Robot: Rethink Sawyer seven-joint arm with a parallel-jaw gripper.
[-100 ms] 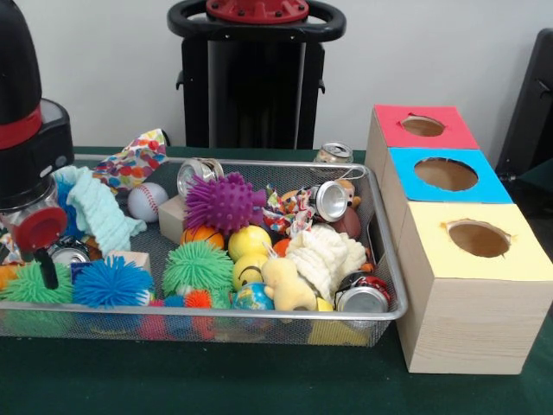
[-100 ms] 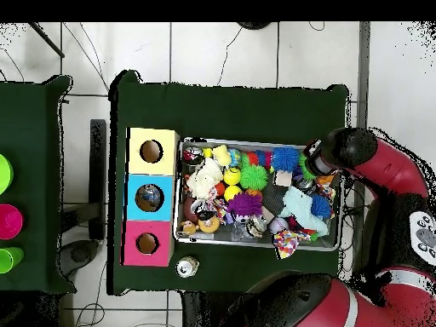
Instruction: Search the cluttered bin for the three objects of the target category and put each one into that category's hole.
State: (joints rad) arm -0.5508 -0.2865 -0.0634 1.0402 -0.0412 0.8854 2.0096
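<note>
A wire mesh bin (image 1: 259, 313) (image 2: 180, 192) is heaped with toys and cans. Silver cans lie at its right front (image 1: 361, 298), right middle (image 1: 331, 201) and back (image 1: 197, 170). Among the toys are a purple spiky ball (image 1: 223, 201) (image 2: 245, 204), a green one (image 1: 197, 266), a blue one (image 1: 111, 281), a baseball (image 1: 147, 201) and yellow balls (image 1: 249, 242). Beside the bin stand three boxes with round holes: red (image 1: 423, 126) (image 2: 147, 243), blue (image 1: 446, 174) (image 2: 150, 197) and yellow (image 1: 478, 239) (image 2: 152, 152). My gripper (image 1: 43, 259) (image 2: 311, 166) hangs low over the bin's left end, by another can (image 1: 69, 251).
One can (image 1: 333, 154) (image 2: 186, 267) stands on the green table outside the bin, behind its back rim. A mint cloth (image 1: 99, 212) and a spotted cloth (image 1: 134, 160) lie in the bin's left part. A second table with coloured cups (image 2: 8, 220) shows in the overhead view.
</note>
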